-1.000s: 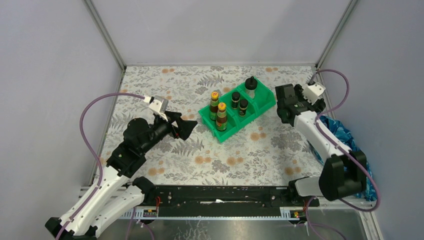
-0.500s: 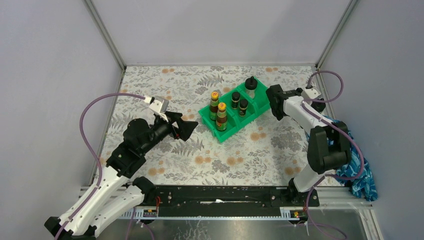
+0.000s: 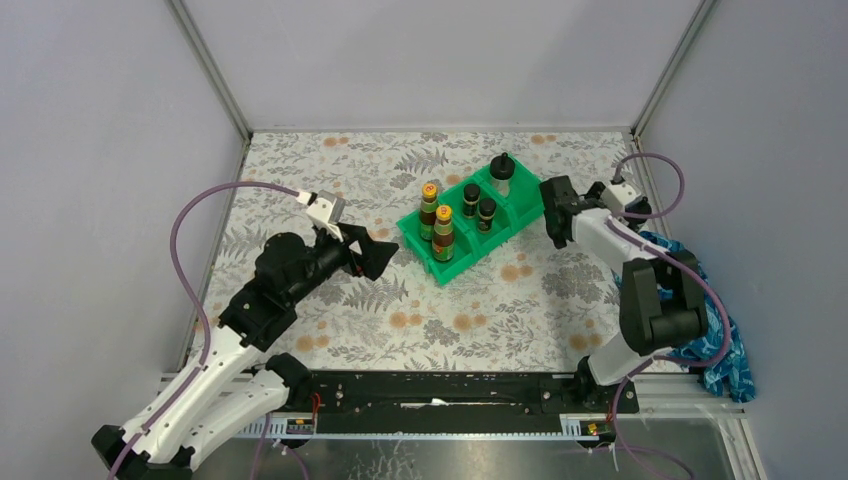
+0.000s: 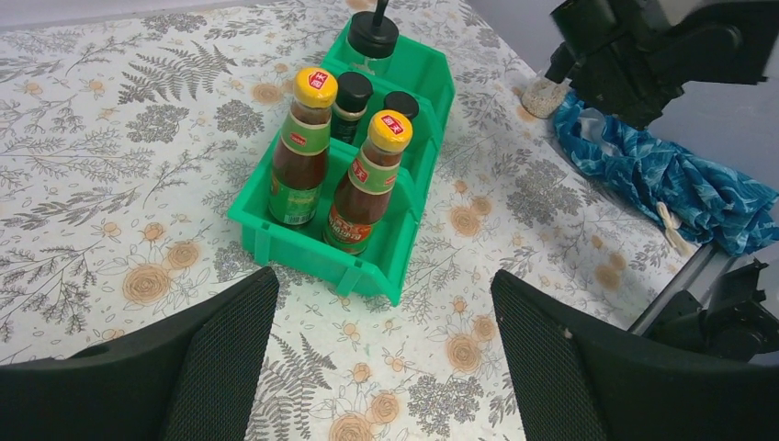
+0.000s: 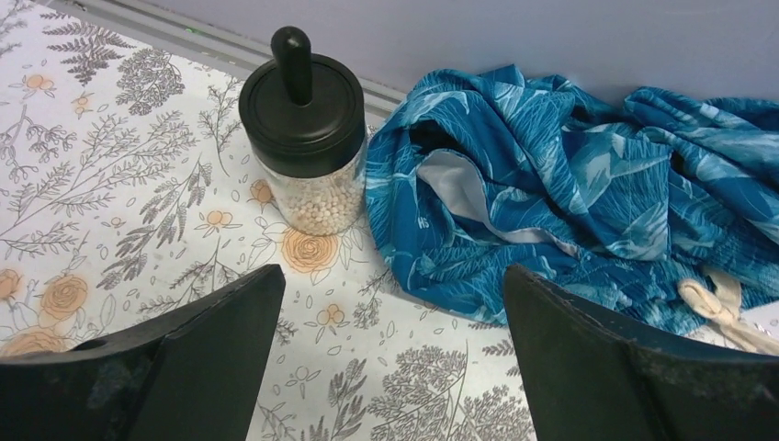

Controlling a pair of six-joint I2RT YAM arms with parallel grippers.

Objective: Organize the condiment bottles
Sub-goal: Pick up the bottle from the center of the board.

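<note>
Done: five of six stand in the green bin (image 4: 303,260). Two yellow-capped sauce bottles (image 4: 299,152) fill the end nearest the left arm, two small dark jars (image 4: 351,96) the middle, and one black-lidded clear jar (image 4: 371,41) the far end.
To do: the peppercorn jar (image 5: 310,138) stands outside the bin, to its right, just beside a blue cloth (image 5: 588,184).
Claws: left gripper (image 4: 384,280) released, empty, facing the bin; right gripper (image 5: 393,274) released, empty, facing the peppercorn jar.
Surface: floral table cover (image 3: 330,170).
Room: plain grey walls (image 3: 430,60).

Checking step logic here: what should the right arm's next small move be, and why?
Probably ease the open right gripper forward to straddle the clear black-lidded jar, which stands on the table beside the blue cloth, outside the green bin.
</note>
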